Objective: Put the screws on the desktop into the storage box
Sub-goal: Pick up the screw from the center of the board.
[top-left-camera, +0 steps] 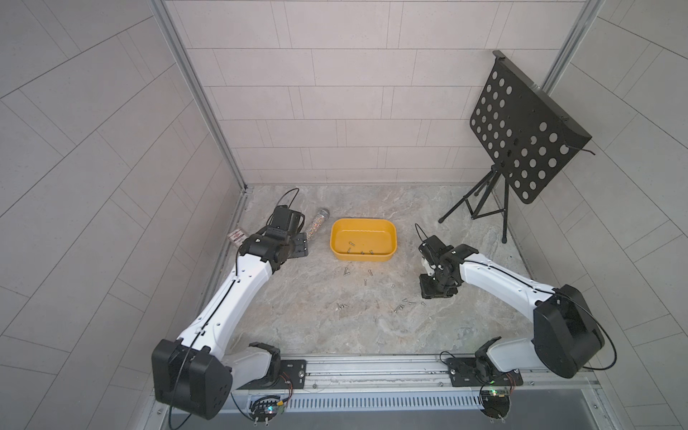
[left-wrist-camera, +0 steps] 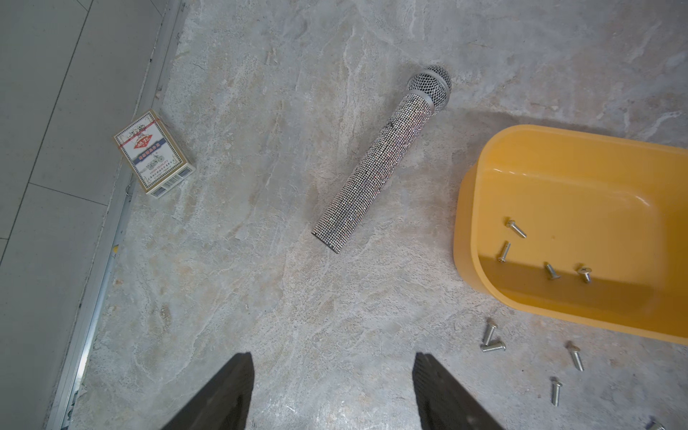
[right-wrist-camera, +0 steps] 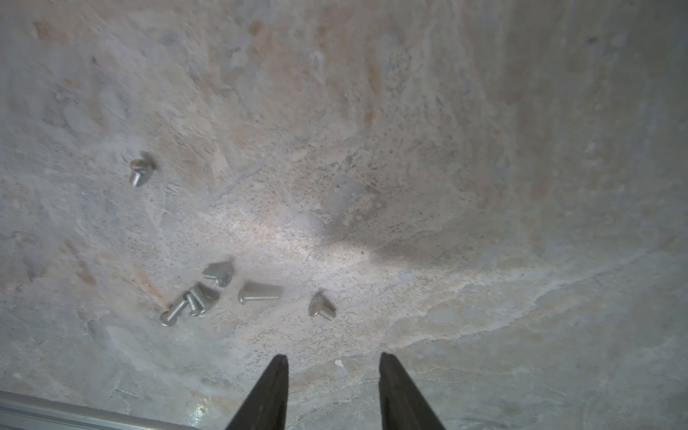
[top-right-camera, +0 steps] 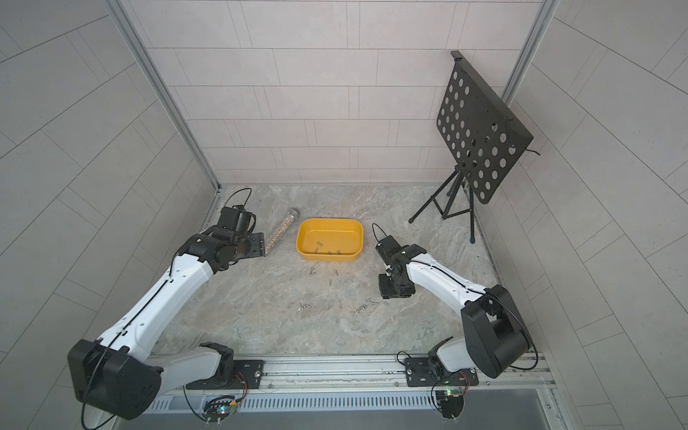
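**A:** Where the desktop (top-left-camera: pixel 298 316) lies between the two arms, what do both top views show?

**B:** The yellow box (top-left-camera: pixel 372 234) stands toward the back, near the middle, upright and open-topped. Four screws (left-wrist-camera: pixel 552 271) lie on its floor, close to the wall facing the arms. The rest lie loose on the desktop in front of the box. A few are near that wall, and the others are strewn farther toward the front rail.

**A:** And the left gripper?

**B:** The left gripper (left-wrist-camera: pixel 333 358) hangs to the left of the box, apart from it. In the left wrist view its jaws stand wide apart with only bare desktop between them, so it holds nothing. Ahead of it a glittery microphone (left-wrist-camera: pixel 376 167) lies flat, beside the box but not touching it. A card pack (left-wrist-camera: pixel 152 154) lies by the left wall's rail.

**A:** The right gripper?

**B:** The right gripper (right-wrist-camera: pixel 334 358) sits low, to the right of the loose screws and in front of the box's right end. In the right wrist view its jaws are parted, less widely than the left pair, and nothing sits between them. Several screws show ahead of the fingertips. One lies just beyond them, one lies alone farther off, and the others are bunched, some overlapping. Whether the fingertips touch the desktop cannot be told.

**A:** Anything else?

**B:** A black music stand (top-left-camera: pixel 521 130) stands at the back right corner, well apart from the box.
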Robot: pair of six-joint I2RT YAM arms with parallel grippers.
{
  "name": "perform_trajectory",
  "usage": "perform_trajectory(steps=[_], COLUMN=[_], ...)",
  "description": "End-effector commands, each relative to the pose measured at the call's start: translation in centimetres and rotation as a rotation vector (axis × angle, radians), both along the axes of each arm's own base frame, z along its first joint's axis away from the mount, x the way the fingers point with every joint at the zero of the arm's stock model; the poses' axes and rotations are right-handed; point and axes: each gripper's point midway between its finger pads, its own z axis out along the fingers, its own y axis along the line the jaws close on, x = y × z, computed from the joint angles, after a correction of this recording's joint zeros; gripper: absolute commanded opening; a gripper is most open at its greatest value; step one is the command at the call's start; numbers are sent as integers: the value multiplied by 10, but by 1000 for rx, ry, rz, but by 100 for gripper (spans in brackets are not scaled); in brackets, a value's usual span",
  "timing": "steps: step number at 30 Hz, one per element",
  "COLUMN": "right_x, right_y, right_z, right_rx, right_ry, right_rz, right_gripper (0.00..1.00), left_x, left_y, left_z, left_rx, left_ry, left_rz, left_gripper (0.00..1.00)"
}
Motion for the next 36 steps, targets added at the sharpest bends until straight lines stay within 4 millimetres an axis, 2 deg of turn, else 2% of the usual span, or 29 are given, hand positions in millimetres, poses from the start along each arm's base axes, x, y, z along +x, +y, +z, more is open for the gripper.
perform_trajectory(steps=[1, 13, 36], right_x=[-4, -8, -8], right_y=[3, 8, 9], right_z=[-7, -27, -41], right_rx=[-11, -47, -86], right_ry=[21, 82, 146], right_rz=[2, 34, 69], right_gripper=[44, 42, 34], left_x=[-2, -2, -2], left_y=[2, -2, -2], left_z=[0, -3, -4], left_rx=[8, -12, -12], left_ry=[1, 9, 11], left_rz=[-2, -16, -15], left_gripper=[75, 76, 76])
